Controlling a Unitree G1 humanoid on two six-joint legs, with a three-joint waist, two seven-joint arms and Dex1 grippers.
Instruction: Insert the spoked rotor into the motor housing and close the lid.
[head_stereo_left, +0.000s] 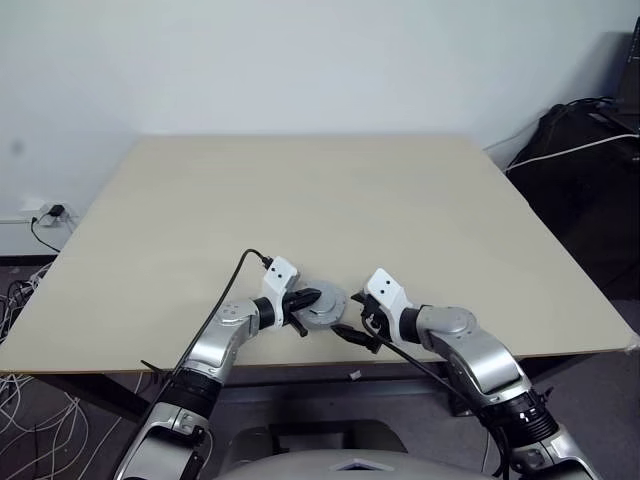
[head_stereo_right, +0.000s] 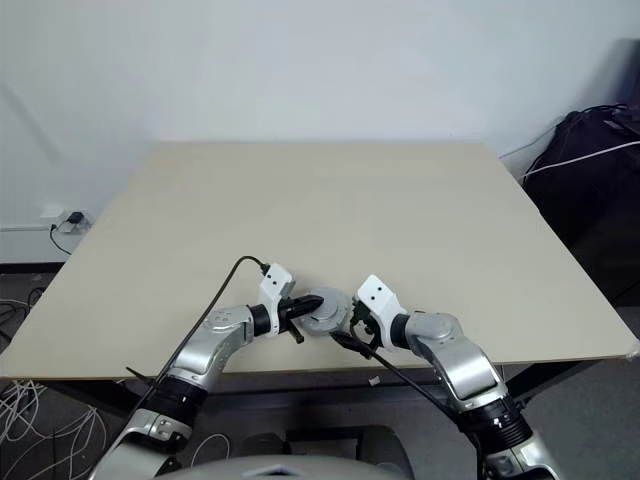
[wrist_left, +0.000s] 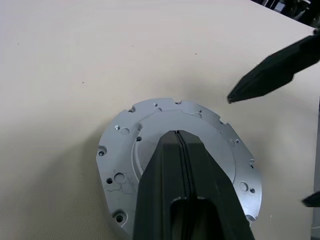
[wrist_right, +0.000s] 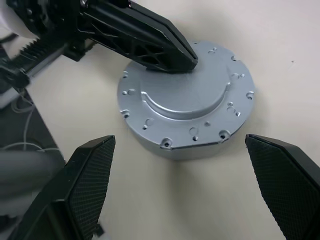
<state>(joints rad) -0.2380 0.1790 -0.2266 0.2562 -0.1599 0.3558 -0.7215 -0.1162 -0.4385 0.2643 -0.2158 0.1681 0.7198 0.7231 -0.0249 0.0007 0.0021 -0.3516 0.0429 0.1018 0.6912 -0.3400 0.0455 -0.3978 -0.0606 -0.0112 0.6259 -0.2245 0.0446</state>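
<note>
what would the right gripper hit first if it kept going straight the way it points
Most likely the round grey lid, which sits between and just beyond the open right gripper, with the shut left gripper resting on top.

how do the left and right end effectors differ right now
The left end effector is shut, its fingers pressed together, with the tips over the lid. The right end effector is wide open, fingers spread apart beside the lid, touching nothing. Both have black fingers and sit near the table's front edge.
</note>
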